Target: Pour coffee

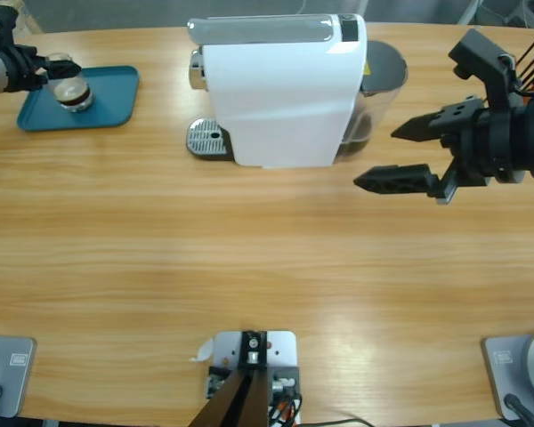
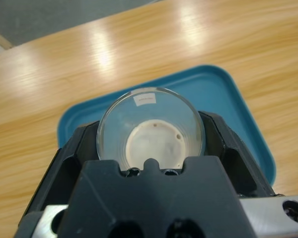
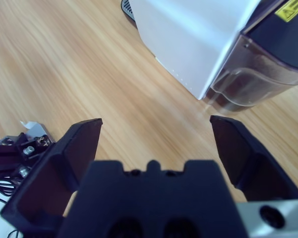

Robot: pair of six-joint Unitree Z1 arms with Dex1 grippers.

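Observation:
A clear glass cup (image 1: 69, 82) stands on the teal tray (image 1: 116, 98) at the far left, with my left gripper (image 1: 60, 75) shut around it. The left wrist view looks down into the cup (image 2: 151, 106), where the coffee (image 2: 154, 144) shows as a pale tan foamy disc at the bottom, above the tray (image 2: 238, 104). In the high view the coffee (image 1: 72, 92) is a dark band low in the glass. My right gripper (image 1: 375, 157) hovers open and empty at the right, pointing left toward the coffee machine (image 1: 285, 89). Its jaws stand wide apart in the right wrist view (image 3: 156, 126).
The white coffee machine (image 3: 188, 39) stands at the back middle with a metal drip grate (image 1: 206, 138) on its left and a smoky water tank (image 1: 383, 80) on its right. Bare wooden table (image 1: 249, 267) spreads in front.

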